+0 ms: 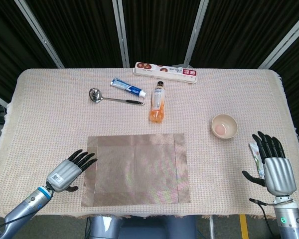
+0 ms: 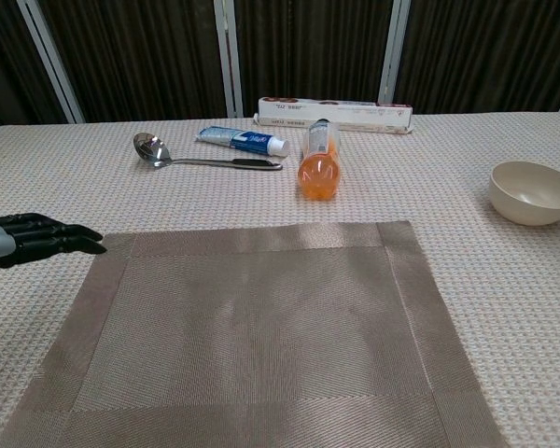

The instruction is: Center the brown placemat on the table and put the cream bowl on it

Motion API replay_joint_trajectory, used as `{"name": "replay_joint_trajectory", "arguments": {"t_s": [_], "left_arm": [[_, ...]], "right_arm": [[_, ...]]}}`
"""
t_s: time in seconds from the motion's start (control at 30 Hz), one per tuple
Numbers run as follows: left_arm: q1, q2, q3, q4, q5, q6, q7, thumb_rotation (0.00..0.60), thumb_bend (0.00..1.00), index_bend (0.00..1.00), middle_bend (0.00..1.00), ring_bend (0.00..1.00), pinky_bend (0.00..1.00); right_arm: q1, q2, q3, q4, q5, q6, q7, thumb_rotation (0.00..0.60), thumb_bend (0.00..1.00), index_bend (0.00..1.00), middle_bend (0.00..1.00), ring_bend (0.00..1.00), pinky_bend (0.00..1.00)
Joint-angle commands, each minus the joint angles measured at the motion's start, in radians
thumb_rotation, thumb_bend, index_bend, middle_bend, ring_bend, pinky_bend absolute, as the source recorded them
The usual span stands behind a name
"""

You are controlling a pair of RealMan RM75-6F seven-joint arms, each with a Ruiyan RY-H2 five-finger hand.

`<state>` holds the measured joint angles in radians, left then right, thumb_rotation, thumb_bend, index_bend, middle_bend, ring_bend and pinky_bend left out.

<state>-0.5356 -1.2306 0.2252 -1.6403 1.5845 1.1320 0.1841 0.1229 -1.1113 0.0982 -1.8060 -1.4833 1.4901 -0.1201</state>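
Placemat flat on table, bowl not yet moved.
Left hand (image 1: pixel 67 170), fingers spread and holding nothing, hovers just beside the left edge of the brown placemat (image 1: pixel 137 168), which lies flat near the front middle of the table (image 1: pixel 50 104). Cream bowl (image 1: pixel 224 125) sits well apart to the right, bare-tabled; the right hand (image 1: pixel 275 167), fingers apart and empty, waits near it, seemingly placed to fetch it.

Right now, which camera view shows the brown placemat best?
The head view: the whole brown placemat shows there, all four edges, lying flat near the table's front edge, with the left hand beside it. The chest view shows its weave and border closer up, but its near edge runs out of frame.
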Motion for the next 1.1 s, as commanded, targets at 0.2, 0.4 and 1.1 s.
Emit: {"name": "replay_joint_trajectory", "arguments": {"t_s": [0.2,0.4,1.1], "left_arm": [[0.084,0.092,-0.085,-0.026,-0.024,0.215,-0.107,0.6,0.0,0.0,0.0,0.0,0.0],[0.156,0.073,-0.162,-0.044,-0.139,0.321,0.003,0.6,0.0,0.0,0.0,0.0,0.0],[0.209,0.055,-0.238,0.02,-0.218,0.342,-0.011,0.6,0.0,0.0,0.0,0.0,0.0]], "right_arm": [[0.057,-0.042,-0.002,0.054,0.069,-0.132,-0.04,0.6,0.0,0.0,0.0,0.0,0.0],[0.153,-0.079,0.028,0.118,0.153,-0.3,-0.062,0.6,0.0,0.02,0.0,0.0,0.0],[0.418,-0.356,0.132,0.578,0.376,-0.591,-0.196,0.6,0.09,0.3,0.0,0.0,0.0]]}}
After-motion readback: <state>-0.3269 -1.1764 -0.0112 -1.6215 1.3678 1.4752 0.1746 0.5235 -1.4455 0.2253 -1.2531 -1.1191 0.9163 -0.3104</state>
